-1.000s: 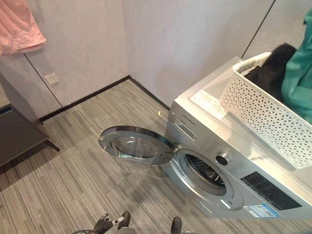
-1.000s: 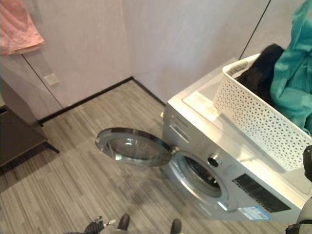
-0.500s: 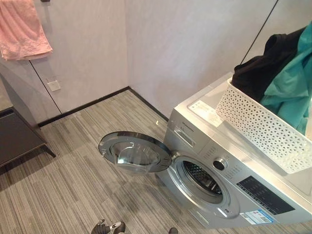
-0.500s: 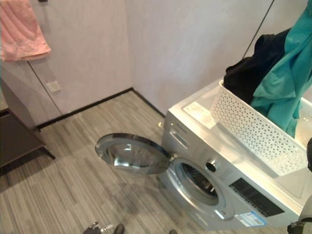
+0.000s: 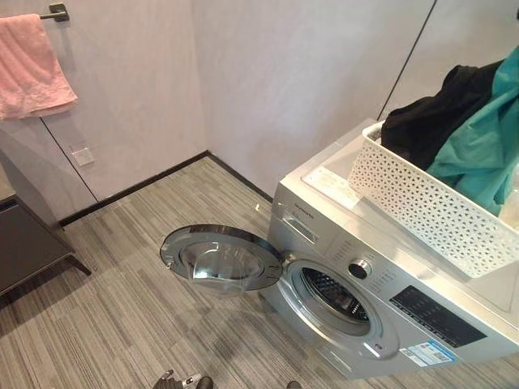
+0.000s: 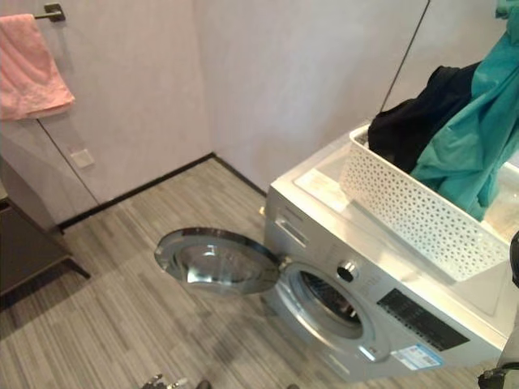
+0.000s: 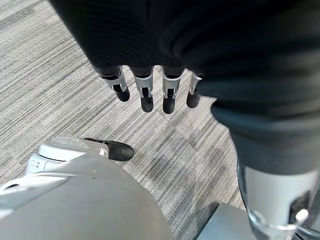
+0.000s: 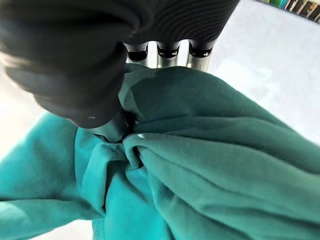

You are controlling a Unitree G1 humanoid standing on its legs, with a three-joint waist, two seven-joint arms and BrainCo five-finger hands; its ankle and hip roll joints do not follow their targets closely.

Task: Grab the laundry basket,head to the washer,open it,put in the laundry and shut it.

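One teal garment (image 6: pixel 474 154) now rises higher out of the white basket (image 6: pixel 413 212) than a second ago, bunched in the right hand (image 8: pixel 95 65). Below that hand the washer door (image 5: pixel 223 258) hangs open, so loading can follow. The left hand (image 7: pixel 150 87) hangs slack, holding nothing.

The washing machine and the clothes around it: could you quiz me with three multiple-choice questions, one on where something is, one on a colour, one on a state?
1. Where is the white laundry basket?
A. On the floor
B. On top of the washing machine
C. Inside the drum

2. What colour is the towel hanging on the wall?
A. Pink
B. Yellow
C. Black

3. How is the washer door?
A. Shut
C. Swung open
B. Removed

Answers: 1 B, the basket rests on the machine's lid. 2 A, the towel on the rail is pink. 3 C, the door hangs out on its hinge, drum visible.
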